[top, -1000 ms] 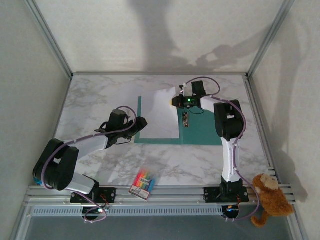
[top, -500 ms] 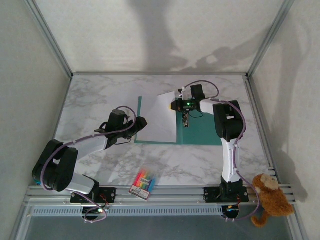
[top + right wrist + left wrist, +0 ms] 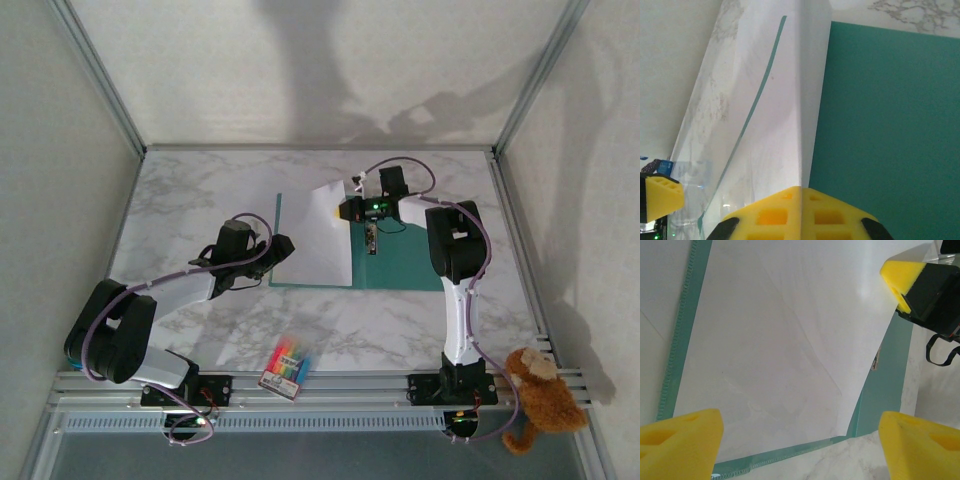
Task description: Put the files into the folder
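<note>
The teal folder (image 3: 410, 262) was seen lying open on the marble worktop (image 3: 190, 200), with the white files (image 3: 315, 235) laid over its left half. The right fingers (image 3: 775, 215) were clamped together on the sheet's far right edge, which was lifted off the cover there. The left fingers (image 3: 682, 440) were held wide apart over the sheet's near edge.
</note>
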Controlling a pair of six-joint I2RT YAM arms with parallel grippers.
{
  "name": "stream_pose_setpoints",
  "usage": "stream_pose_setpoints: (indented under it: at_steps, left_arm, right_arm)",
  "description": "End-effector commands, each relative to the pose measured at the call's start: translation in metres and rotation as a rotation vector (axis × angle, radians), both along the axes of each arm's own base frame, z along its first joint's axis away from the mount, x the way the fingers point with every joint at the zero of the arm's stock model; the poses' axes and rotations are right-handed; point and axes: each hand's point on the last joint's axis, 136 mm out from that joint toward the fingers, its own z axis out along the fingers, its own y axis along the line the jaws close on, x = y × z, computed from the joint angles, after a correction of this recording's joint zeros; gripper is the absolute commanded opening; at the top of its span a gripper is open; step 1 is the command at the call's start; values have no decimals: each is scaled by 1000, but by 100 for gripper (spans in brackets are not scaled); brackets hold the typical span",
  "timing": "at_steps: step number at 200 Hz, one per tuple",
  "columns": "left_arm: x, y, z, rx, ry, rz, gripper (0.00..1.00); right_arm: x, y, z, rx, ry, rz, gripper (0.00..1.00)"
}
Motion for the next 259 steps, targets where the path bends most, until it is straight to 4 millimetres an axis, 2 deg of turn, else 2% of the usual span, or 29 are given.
stream_pose_setpoints:
  at_steps: [1,31,64,150,208,259]
  left_arm:
    - [-2,4,-2,2,6,0,82]
    - [-2,4,-3,2,8,1,82]
    - [-1,4,-2,2,7,-2,82]
    - [1,3,0,4,9,-4,82]
    - [1,4,-1,7,11,-3,82]
    - [0,4,0,10,9,-3,82]
  right_arm:
    - [3,-2,29,11,-67,43,0]
    - [5,-7,33,10,-74,47,0]
    - [4,-9,29,12,-64,51,0]
    - [-5,14,20,70,-6,67,0]
    - [-6,15,9,89,19,-22,0]
    - [-6,13,6,62,36,-31,0]
